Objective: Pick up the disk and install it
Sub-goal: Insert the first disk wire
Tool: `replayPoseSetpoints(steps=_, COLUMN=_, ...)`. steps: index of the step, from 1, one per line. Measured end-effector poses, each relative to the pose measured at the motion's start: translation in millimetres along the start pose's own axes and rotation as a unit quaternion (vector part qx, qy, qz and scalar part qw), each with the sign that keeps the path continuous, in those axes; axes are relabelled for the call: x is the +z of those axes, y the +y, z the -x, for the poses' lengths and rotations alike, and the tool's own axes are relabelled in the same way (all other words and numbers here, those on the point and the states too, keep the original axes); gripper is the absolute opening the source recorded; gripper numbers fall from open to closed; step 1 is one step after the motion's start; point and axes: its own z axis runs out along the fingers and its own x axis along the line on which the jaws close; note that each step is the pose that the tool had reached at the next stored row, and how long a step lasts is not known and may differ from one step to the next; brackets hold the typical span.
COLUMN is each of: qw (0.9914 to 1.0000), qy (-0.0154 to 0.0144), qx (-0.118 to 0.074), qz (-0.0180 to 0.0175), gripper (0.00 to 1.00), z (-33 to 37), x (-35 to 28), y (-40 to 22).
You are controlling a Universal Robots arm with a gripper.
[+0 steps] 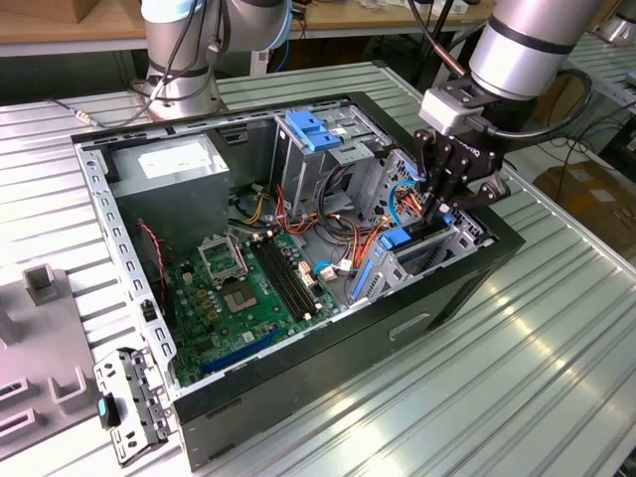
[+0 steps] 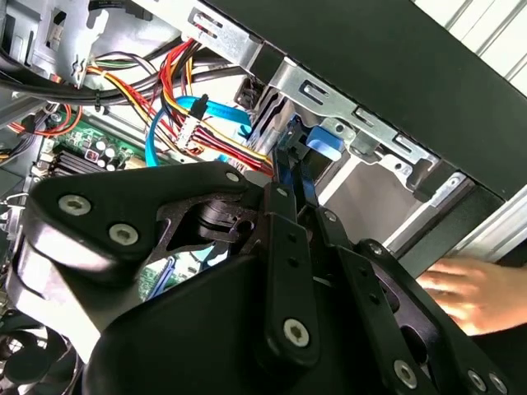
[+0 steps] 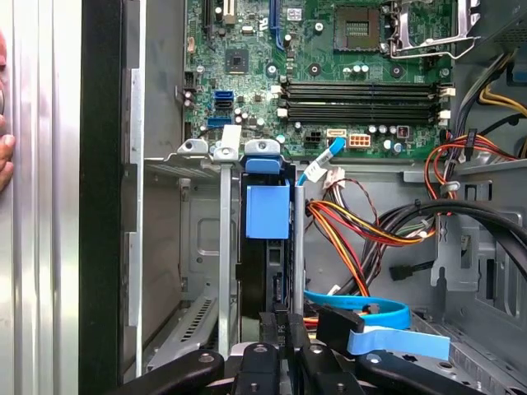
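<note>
Black linkage of the gripper (image 2: 290, 177) crowded the foreground in both wrist views; its jaws were clenched on the top edge of the disk (image 3: 265, 271), which stood on edge inside the metal drive bay (image 3: 202, 247) at the front corner of the open computer case (image 1: 119, 298); the bay walls flanked the disk closely on both sides; in the first wrist view the disk looked dark along its edge, with a blue plastic rail and tab (image 3: 268, 210) at its far end; the label was out of sight; inside the case lay the green motherboard (image 1: 238, 298), bundles of red, orange and yellow wires (image 3: 362, 226), a light-blue ribbon cable (image 3: 370, 317) and a grey power supply (image 1: 179, 184); the case sat on a ribbed metal worktop (image 1: 517, 378); a person's hand (image 2: 473, 292) rested just outside the case wall.
</note>
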Motion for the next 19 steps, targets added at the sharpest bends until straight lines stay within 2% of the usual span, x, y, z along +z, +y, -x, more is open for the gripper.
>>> replayPoseSetpoints(steps=1, qw=1.00000, qy=0.0001, qx=0.000, qz=0.0000, gripper=0.24, z=0.0, x=0.0, y=0.0)
replayPoseSetpoints(steps=3, qw=1.00000, qy=0.0004, qx=0.000, qz=0.0000, gripper=0.24, z=-0.1, x=-0.7, y=0.0)
replayPoseSetpoints(steps=4, qw=1.00000, qy=0.0003, qx=0.000, qz=0.0000, gripper=0.30, z=-0.1, x=-2.0, y=0.0)
replayPoseSetpoints(steps=9, qw=1.00000, qy=0.0004, qx=0.000, qz=0.0000, gripper=0.30, z=-0.6, x=-15.0, y=0.1)
replayPoseSetpoints(steps=13, qw=1.00000, qy=0.0002, qx=0.000, qz=-0.0004, gripper=0.30, z=-0.6, x=-15.3, y=0.1)
replayPoseSetpoints(steps=15, qw=1.00000, qy=0.0003, qx=0.000, qz=-0.0004, gripper=0.29, z=-0.6, x=-15.4, y=0.1)
replayPoseSetpoints(steps=16, qw=1.00000, qy=0.0003, qx=0.000, qz=-0.0004, gripper=0.16, z=-0.6, x=-15.4, y=0.1)
replayPoseSetpoints(steps=19, qw=1.00000, qy=0.0003, qx=0.000, qz=-0.0004, gripper=0.11, z=-0.6, x=-15.4, y=0.1)
